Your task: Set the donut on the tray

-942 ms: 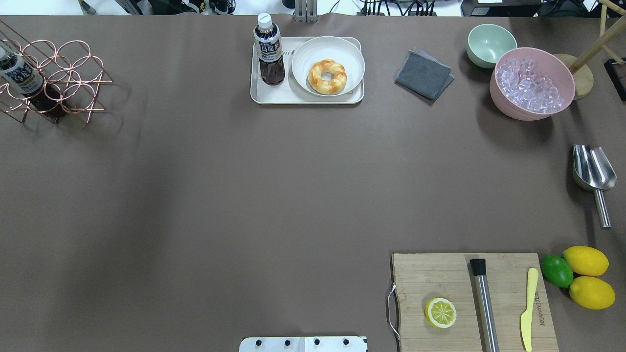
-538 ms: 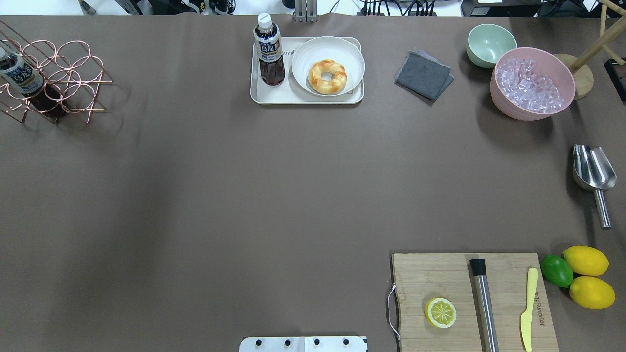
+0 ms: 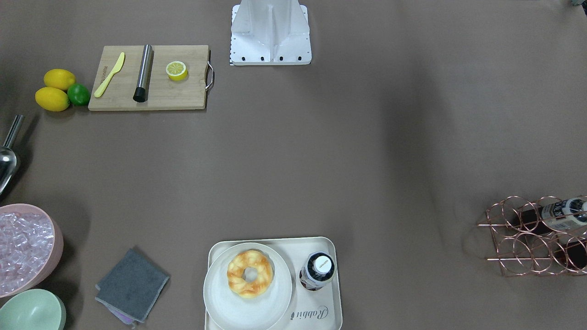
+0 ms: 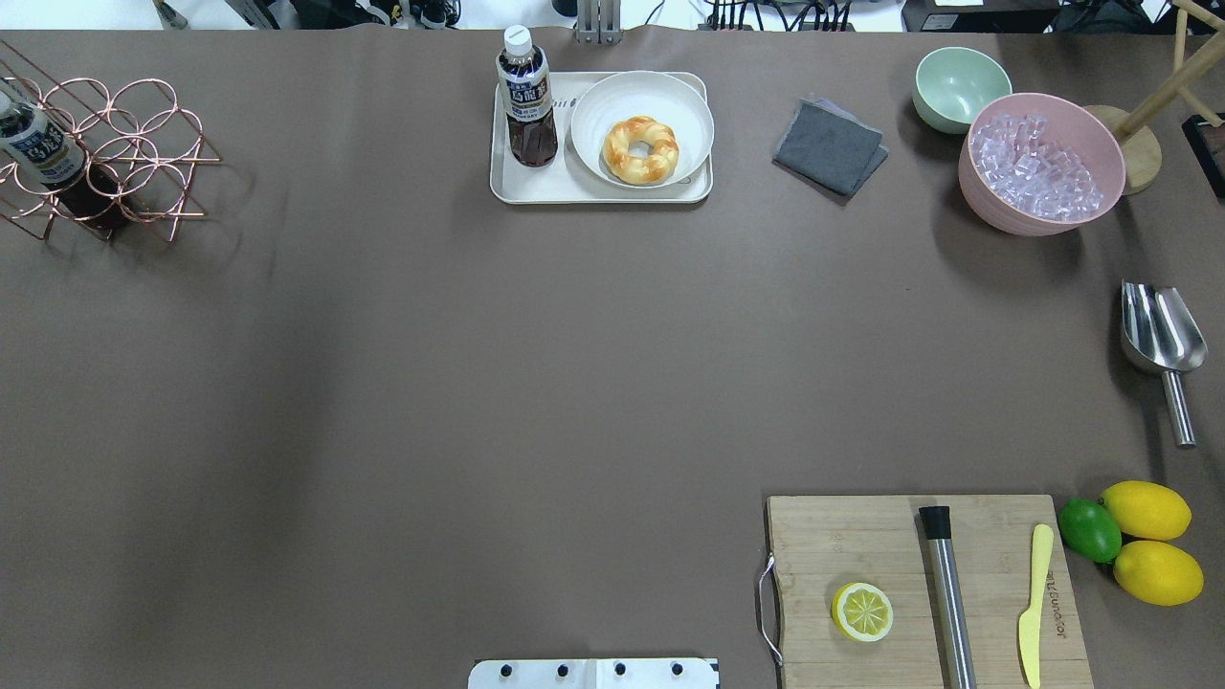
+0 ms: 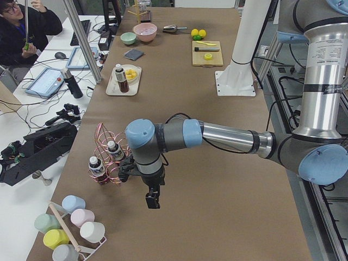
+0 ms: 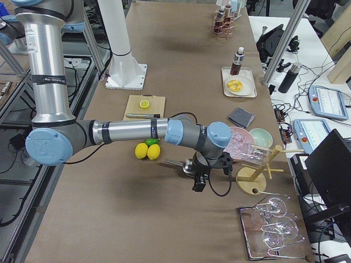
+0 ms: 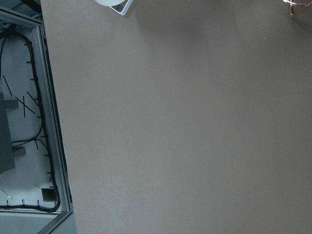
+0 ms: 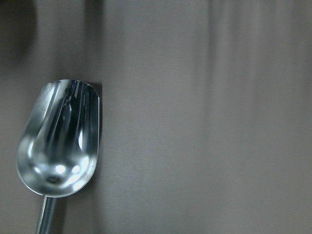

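The donut (image 4: 640, 149) is golden-orange and twisted. It lies on a round white plate (image 4: 684, 105) that rests on the cream "Rabbit" tray (image 4: 507, 188) at the table's far middle. It also shows in the front view (image 3: 250, 274) on the tray (image 3: 331, 311). My left gripper (image 5: 153, 201) shows only in the left side view, above the table near the wire rack, far from the tray; I cannot tell if it is open or shut. My right gripper (image 6: 197, 186) shows only in the right side view, over the metal scoop; its state I cannot tell.
A tea bottle (image 4: 526, 100) stands on the tray beside the plate. A grey cloth (image 4: 829, 145), a green bowl (image 4: 959, 88) and a pink ice bowl (image 4: 1041, 163) sit at the far right. There are also a scoop (image 4: 1160, 335), a cutting board (image 4: 842, 545) and a copper rack (image 4: 105, 158).
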You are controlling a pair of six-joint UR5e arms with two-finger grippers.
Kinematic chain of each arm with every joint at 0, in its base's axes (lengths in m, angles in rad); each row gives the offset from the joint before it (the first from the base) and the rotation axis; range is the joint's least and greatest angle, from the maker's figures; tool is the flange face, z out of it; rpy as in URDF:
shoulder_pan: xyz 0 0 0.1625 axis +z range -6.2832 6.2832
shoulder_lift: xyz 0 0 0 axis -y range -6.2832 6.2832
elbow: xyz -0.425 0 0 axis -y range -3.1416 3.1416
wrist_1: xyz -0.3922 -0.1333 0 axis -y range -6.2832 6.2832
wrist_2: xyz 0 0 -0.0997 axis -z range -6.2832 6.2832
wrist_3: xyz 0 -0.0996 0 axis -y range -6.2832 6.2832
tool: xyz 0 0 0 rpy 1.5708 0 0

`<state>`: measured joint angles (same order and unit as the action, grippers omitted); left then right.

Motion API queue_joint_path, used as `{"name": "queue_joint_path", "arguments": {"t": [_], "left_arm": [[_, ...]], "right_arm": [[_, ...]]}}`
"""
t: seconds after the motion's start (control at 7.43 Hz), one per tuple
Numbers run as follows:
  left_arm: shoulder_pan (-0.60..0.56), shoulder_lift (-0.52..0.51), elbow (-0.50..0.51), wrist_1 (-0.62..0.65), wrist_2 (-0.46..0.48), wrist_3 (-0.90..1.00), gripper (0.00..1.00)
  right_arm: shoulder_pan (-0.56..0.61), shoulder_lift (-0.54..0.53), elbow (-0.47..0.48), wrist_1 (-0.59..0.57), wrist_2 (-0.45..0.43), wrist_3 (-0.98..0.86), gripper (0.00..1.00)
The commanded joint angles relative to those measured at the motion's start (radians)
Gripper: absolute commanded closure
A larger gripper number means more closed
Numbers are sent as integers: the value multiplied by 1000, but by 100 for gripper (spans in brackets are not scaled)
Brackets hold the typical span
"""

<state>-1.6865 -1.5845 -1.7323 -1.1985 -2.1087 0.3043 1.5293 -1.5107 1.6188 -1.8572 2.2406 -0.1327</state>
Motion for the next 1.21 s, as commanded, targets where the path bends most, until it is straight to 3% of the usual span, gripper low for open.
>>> {"name": "queue_joint_path", "arguments": {"t": [0.0,0.54,0.81,1.08], "left_arm": [[5,-9,-1,-21,-11,-1,2],[77,-14,13,-58,-26,-11,2],[102,-5,83,-148,-57,-13,2],[102,-5,91,-164,-57,-13,2]], "right_arm": [[-1,3,-8,3,7,7,0],[-1,15,-42,4,1,5,0],[-1,17,-42,4,2,5,0],[-1,17,-42,4,2,8,0]]}}
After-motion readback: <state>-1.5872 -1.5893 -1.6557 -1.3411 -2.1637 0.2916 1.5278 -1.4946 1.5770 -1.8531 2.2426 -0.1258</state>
